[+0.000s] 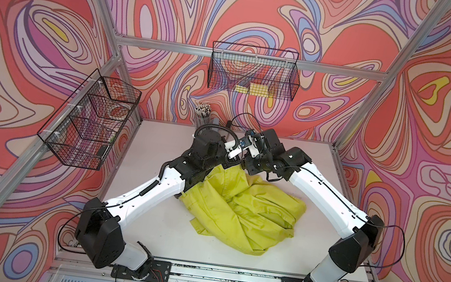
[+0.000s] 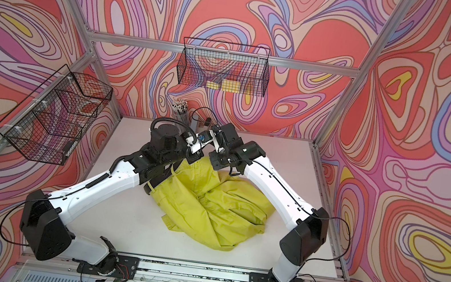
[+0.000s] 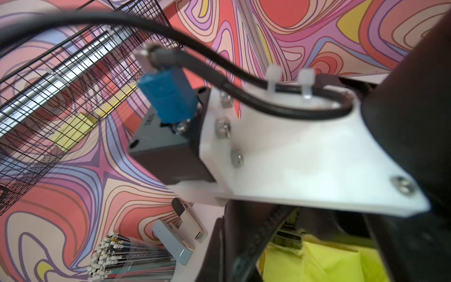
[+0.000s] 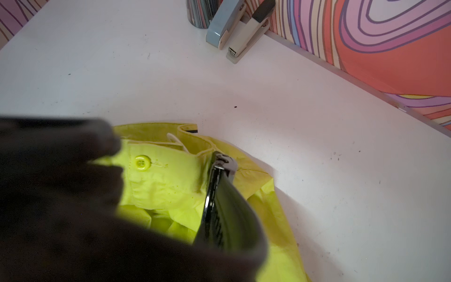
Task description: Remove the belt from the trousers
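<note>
The left claw (image 1: 233, 163), at the far edge of the yellow-green trousers (image 1: 244, 210) heaped in the middle of the table (image 1: 146, 226), is fully closed; what it grips, if anything, cannot be told. The right claw's glossy black finger (image 4: 224, 207), metal-tipped, lies against the trousers' top hem in the right wrist view. The right claw (image 1: 247, 164), just beside the left, shows neither its opening nor its hold clearly.
</note>
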Tool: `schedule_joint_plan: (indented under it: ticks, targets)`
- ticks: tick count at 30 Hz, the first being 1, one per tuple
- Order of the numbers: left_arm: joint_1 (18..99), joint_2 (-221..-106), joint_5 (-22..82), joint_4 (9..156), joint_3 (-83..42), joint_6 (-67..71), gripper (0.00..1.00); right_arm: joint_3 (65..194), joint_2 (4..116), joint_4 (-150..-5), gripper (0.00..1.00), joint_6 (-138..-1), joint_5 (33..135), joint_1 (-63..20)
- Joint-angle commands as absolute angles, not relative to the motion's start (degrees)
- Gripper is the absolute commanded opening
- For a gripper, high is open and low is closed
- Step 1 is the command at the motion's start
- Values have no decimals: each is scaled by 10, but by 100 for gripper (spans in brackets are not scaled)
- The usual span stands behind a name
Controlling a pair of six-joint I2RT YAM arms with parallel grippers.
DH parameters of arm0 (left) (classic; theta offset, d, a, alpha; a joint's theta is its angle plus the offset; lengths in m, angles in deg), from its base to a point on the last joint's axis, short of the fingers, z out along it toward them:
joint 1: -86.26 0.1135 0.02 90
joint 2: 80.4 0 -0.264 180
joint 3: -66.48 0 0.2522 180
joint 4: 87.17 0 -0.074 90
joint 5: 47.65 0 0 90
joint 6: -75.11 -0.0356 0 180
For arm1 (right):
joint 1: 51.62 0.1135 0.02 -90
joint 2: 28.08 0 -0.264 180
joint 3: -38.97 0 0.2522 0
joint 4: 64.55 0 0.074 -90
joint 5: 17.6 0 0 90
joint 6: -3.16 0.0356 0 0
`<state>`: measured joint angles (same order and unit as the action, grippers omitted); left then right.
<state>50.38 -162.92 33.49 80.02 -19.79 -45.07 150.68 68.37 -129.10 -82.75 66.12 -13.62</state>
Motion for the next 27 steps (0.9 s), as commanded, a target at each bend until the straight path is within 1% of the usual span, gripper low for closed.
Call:
schedule_joint_plan:
  ticks: [1, 2, 4, 6, 9, 13, 17, 23, 27]
  targets:
    - [496, -1608, 322, 775, -250, -391, 0, 1430, 623, -1183, 36, -815, 673, -146]
    - [496, -1606, 326, 758, -260, -375, 0, 1393, 592, -1133, 40, -808, 669, -147]
    - [496, -1603, 338, 732, -277, -348, 0, 1320, 533, -1035, 43, -789, 659, -147]
    - [498, -1602, 346, 709, -292, -322, 0, 1246, 476, -934, 44, -772, 646, -148]
    - [499, -1605, 366, 677, -315, -288, 0, 1185, 432, -843, 44, -758, 644, -148]
    - [503, -1611, 387, 650, -340, -247, 0, 1190, 440, -820, 46, -754, 662, -148]
    - [511, -1613, 391, 644, -352, -199, 0, 1210, 475, -808, 47, -752, 698, -148]
    - [520, -1615, 371, 612, -368, -161, 0, 1202, 512, -757, 48, -752, 731, -148]
    - [522, -1613, 364, 607, -372, -152, 0, 1211, 532, -745, 48, -751, 736, -148]
